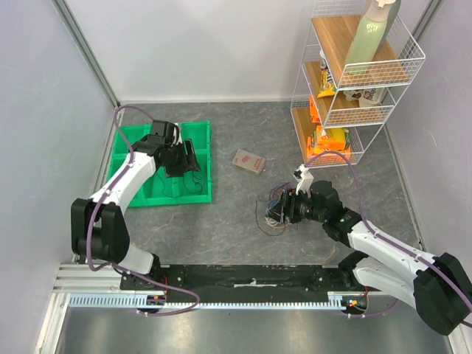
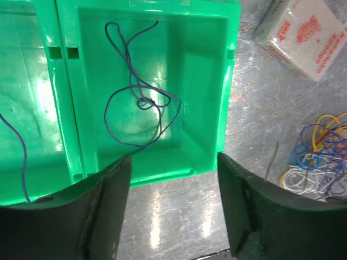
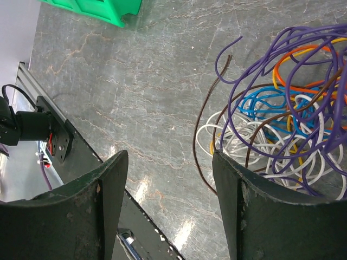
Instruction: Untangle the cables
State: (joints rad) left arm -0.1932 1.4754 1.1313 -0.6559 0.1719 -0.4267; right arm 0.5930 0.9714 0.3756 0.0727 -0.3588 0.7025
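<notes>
The left hand [image 2: 173,157] hung over the green tray [image 2: 226,108] on the left side of the desk [image 3: 135,81]. Its two dark fingers stood wide apart, and it held nothing. Under it, in the tray's right box, lay one dark purple cable [image 2: 143,103] – a loose loop with a small knot in the middle. It was all by itself there. In the next box to the left, a bit of the same purple cable [image 2: 23,157] showed at the edge of the left wrist view.

The rest of the cables [image 3: 276,124] sat in one messy bunch on the desk, right of the middle and well apart from the tray. Purple, white, blue, orange, yellow and brown loops were all wound through each other. The right hand [image 3: 169,157] was just beside the bunch, on its near right side. Its fingers were spread wide too, with nothing between them.

A small pale box [image 2: 303,38] lay on the desk between the tray and the bunch. It had red writing and a red picture on top – too blurry to read.

At the far right stood a white wire rack [image 1: 354,88] with a pale green bottle [image 1: 372,33] on its top shelf.
</notes>
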